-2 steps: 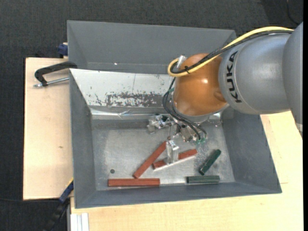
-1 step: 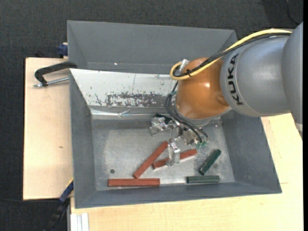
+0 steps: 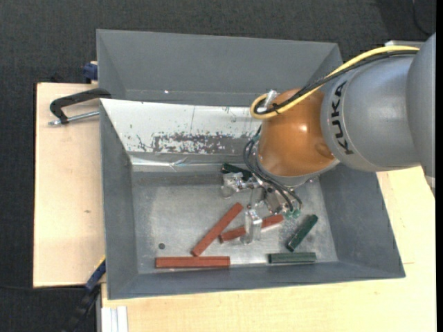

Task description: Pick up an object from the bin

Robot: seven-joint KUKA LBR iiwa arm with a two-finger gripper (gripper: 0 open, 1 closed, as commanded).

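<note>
1. Red-brown short flat stick, apparently hard plastic or wood. It lies on the floor of the grey metal bin, right of centre, slanting toward the right wall, its middle covered by the gripper.
2. Gripper: low over that stick, touching it or nearly so. I cannot tell from here whether it is released or clenched.
3. Handling, my estimate: light, stiff, not fragile. The smooth faces may slip. I would take it across the narrow width at mid-length, so neither end droops or swings.
4. Longer red-brown stick: diagonal, its upper end just beside the gripper. It could be nudged or caught in the same grasp.
5. Third red-brown stick: flat along the bin's edge at the bottom of the view, almost touching the diagonal stick's lower end.
6. Two dark green sticks, one slanted and one flat, toward the bottom-right corner.
</note>
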